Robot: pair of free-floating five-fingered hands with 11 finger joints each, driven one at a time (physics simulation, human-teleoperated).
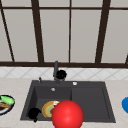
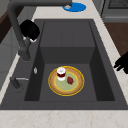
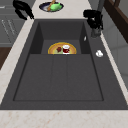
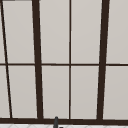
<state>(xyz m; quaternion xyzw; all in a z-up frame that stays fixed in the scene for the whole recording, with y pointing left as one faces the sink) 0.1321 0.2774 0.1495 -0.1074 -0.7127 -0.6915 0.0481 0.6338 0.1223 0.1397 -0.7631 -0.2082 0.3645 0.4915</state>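
Right hand (image 1: 61, 74) at faucet (image 1: 55, 68), grip unclear; red ball (image 1: 67, 114) hides plate (image 1: 48, 109).

– Where is free room around the right hand (image 1: 61, 74)?
– It sits against the faucet (image 2: 17, 37), so the neck blocks it on the left. Toward the right, the flat drainboard (image 3: 58, 77) is free.
– And the left hand (image 1: 33, 113)?
– Beside it, the basin holds a plate (image 2: 66, 81) with a small jar (image 2: 61, 73).

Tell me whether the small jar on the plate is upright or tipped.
Upright: the small jar stands on its base on the yellow-rimmed plate, lid upward, in the sink basin, beside a red piece of food.
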